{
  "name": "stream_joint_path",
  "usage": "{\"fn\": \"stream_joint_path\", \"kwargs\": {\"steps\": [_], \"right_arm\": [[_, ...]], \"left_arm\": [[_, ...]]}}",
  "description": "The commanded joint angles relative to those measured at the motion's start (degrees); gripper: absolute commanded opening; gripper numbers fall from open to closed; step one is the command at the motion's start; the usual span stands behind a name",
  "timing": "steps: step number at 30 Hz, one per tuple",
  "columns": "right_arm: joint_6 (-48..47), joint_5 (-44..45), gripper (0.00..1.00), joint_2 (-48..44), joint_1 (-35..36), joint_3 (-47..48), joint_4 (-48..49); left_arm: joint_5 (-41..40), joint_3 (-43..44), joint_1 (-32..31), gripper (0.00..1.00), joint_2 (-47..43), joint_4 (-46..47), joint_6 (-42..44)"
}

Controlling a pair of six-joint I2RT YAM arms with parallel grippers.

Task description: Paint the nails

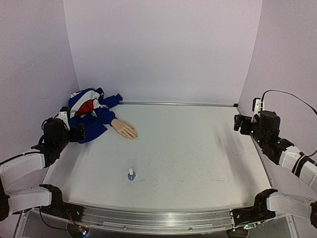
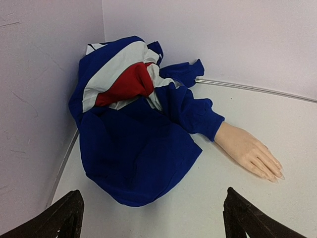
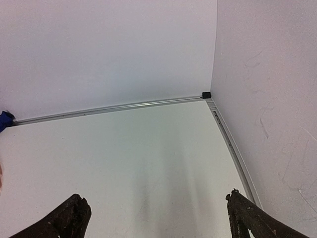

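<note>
A small peach mannequin hand (image 1: 125, 129) lies flat at the back left, sticking out of a blue, red and white sleeve (image 1: 89, 113). Its nails (image 2: 276, 172) are tiny at the fingertips; the hand (image 2: 249, 150) and sleeve (image 2: 133, 134) also show in the left wrist view. A small blue-based bottle with a white cap (image 1: 131, 174) stands upright near the front middle. My left gripper (image 1: 79, 133) is open and empty, just left of the sleeve. My right gripper (image 1: 238, 123) is open and empty at the far right.
Lilac walls close the table (image 1: 198, 148) at the back and sides. A metal rail (image 1: 178, 104) runs along the back edge and another (image 3: 233, 148) along the right edge. The front edge carries a metal bar (image 1: 158, 218).
</note>
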Motion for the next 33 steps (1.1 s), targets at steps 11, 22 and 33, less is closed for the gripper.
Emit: {"fn": "stream_joint_path", "kwargs": {"steps": [11, 22, 33], "right_arm": [[3.50, -14.59, 0.98, 5.37, -4.75, 9.53, -4.50], [4.78, -25.09, 0.98, 11.02, -1.33, 15.04, -7.53], [6.89, -22.97, 0.98, 16.09, 11.05, 16.46, -5.68]], "left_arm": [[21.96, 15.67, -3.53, 0.99, 1.55, -21.78, -15.09], [25.27, 23.25, -19.51, 0.98, 7.61, -35.38, -19.99], [14.73, 31.64, -38.29, 0.89, 19.98, -45.28, -22.57]]}}
